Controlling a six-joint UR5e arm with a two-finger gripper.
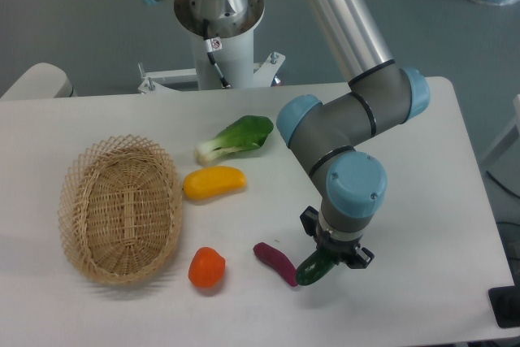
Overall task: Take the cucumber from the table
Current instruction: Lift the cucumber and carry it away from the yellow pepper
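Gripper (323,263) pinching cucumber (313,269) near one end; glossy skin may slip, swing into purple sweet potato (275,262).

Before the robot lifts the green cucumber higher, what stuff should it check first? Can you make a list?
1. Two-finger gripper sits over the dark green glossy cucumber: ok.
2. Fingers fully shut on it: cannot tell, the wrist hides them.
3. Small purple sweet potato clear of the cucumber: ok, it lies on the table below it.
4. Cucumber off the flat white table: ok.
5. Woven wicker basket, orange round vegetable and yellow vegetable out of the way: ok.
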